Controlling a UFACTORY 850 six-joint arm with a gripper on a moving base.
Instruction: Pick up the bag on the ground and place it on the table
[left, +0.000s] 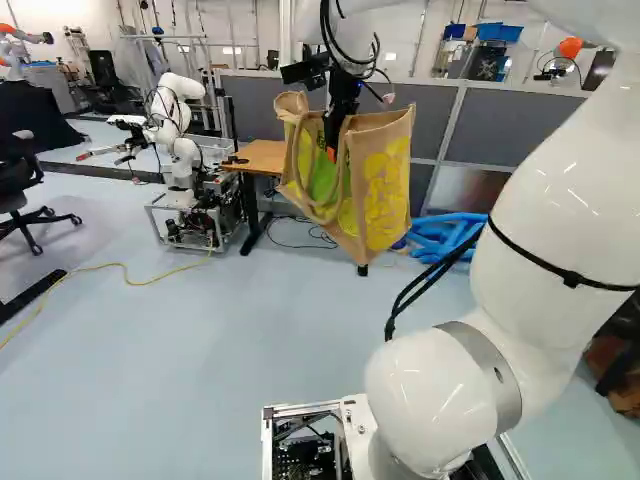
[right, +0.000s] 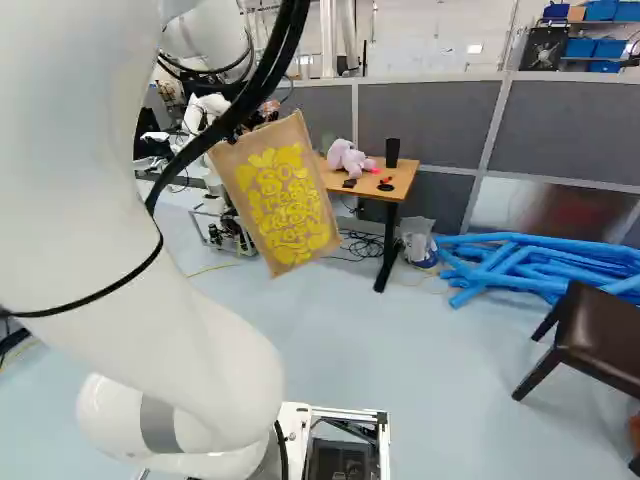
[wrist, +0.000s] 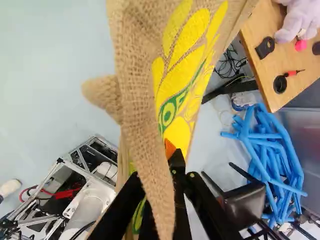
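Note:
My gripper (left: 331, 150) is up in the air in the left base view, shut on the bag (left: 384, 180) near its top opening. The tan burlap bag with yellow and green print hangs tilted, clear of the floor. In the wrist view a strap of the bag (wrist: 137, 110) runs over the gripper (wrist: 172, 155) and hides part of its fingers; one orange pad shows. The wooden table (right: 402, 178) stands beyond the bag and to its right in the right base view. In the left base view the bag covers part of this table.
On the table are a plush toy (right: 349, 159), a black cup (right: 392, 152) and small black items. Blue tubes (right: 530, 262) lie on the floor beside it. A brown chair (right: 592, 335) stands at the right. Another robot (left: 178, 125) and grey partitions stand behind.

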